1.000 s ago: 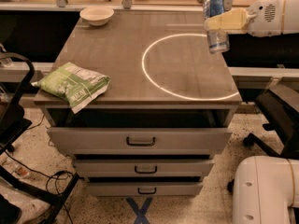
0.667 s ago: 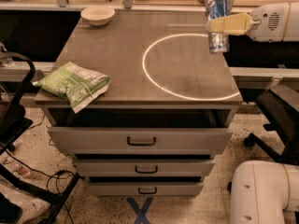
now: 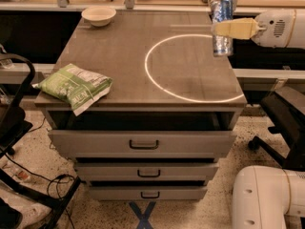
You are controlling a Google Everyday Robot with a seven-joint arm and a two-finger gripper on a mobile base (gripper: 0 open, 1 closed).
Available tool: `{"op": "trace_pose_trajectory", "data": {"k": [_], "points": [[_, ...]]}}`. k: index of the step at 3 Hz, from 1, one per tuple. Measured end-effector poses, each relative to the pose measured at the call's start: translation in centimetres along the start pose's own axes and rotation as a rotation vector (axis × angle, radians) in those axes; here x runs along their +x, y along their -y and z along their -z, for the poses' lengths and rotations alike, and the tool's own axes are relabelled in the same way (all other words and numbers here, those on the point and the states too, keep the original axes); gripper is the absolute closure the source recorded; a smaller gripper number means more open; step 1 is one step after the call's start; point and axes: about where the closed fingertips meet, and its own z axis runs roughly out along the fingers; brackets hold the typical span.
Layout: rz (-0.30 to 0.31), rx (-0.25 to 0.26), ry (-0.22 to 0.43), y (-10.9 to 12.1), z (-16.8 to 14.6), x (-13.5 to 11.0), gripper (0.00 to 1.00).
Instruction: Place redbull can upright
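Here, in the camera view, my gripper (image 3: 220, 28) was at the far right edge of the table (image 3: 119, 46), with my white arm (image 3: 279, 28) stretching off past that edge. Its pale yellow fingers (image 3: 238, 28) were clenched on the redbull can (image 3: 222, 45), crossing its middle, so that blue and silver showed above and below them. The can stood upright in my grasp, top end upward, by the far right part of the white ring of light (image 3: 164, 87) drawn on the tabletop. Its base hung clear of the surface.

Well apart from the can, a green snack bag (image 3: 74, 86) lay flat on the near left corner of the table, one corner poking over the front edge. A white bowl (image 3: 98, 15) sat at the far left. Below the top, three drawers were stacked, and the top drawer (image 3: 143, 144) stood pulled out a little. A blue tape cross (image 3: 143, 214) marked the floor in front, and part of my white arm (image 3: 267, 197) filled the lower right corner
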Motion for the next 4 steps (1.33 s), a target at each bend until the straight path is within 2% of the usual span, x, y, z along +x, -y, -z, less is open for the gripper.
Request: {"op": "trace_pose_trajectory", "data": {"k": [1, 2, 3, 4], "points": [[-0.008, 0.001, 0.008, 0.0, -0.3, 0.4, 1.00], [0.021, -0.038, 0.074, -0.2, -0.6, 1.4, 1.00], [0.063, -0.086, 0.099, -0.5, -1.4, 2.5, 1.00], [0.147, -0.073, 0.043, -0.6, -2.3, 3.6, 1.00]]}}
